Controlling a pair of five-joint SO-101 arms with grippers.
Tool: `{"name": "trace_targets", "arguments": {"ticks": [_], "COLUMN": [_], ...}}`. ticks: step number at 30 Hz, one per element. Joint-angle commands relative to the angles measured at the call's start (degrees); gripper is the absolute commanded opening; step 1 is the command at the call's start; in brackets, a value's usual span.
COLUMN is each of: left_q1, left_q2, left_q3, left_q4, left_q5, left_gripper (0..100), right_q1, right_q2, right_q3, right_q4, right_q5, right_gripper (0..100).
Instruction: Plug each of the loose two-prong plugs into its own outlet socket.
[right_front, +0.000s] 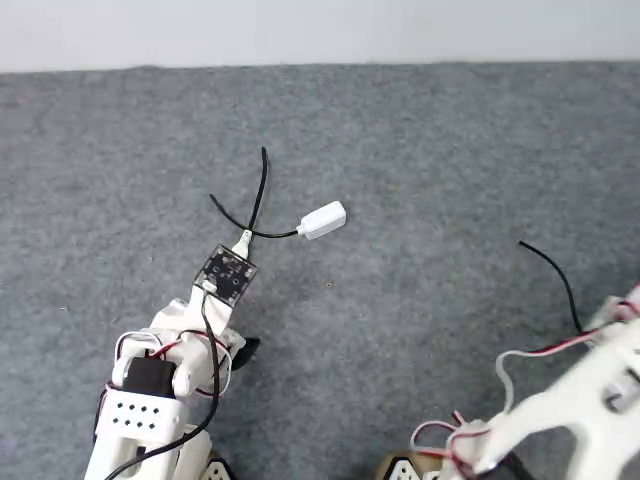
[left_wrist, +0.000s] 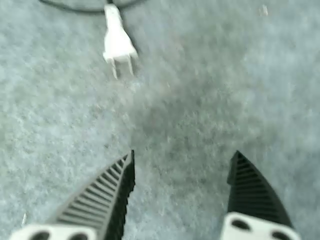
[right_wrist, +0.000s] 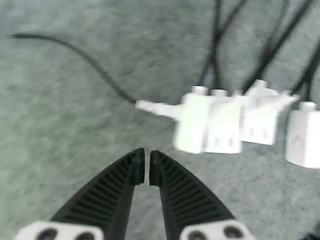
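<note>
No text, label, number or sign is legible on anything here.

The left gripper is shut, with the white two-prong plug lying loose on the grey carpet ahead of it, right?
No: the left wrist view shows the left gripper open. The white two-prong plug does lie loose on the grey carpet ahead.
</note>
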Motion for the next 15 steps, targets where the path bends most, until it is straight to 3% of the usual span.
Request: {"name": "trace_targets", "arguments": {"ticks": [1, 6, 12, 15], "left_q1": [0.44, 5.1, 9.85, 9.76], "left_q2": [-0.18, -0.09, 0.7, 7.56], "left_q3": [-5.41, -7.25, -7.6, -11.38], "left_q4": [-3.52, -6.59, -11.52, -13.71], "left_q5": [1.49, -0.18, -2.11, -2.11], "left_gripper": [29, 29, 29, 29], "right_q1": [-8.04, -17.19, -17.98, -18.07], "right_q2": [-6.29, -10.77, -11.56, -11.56], "right_q3": [5.71, 16.62, 25.49, 26.64], "right_q4": [0.4, -5.58, -14.02, -15.08], "right_q5": [-3.69, -6.07, -5.71, -5.63], "right_gripper": [1.2, 1.2, 1.2, 1.2]}}
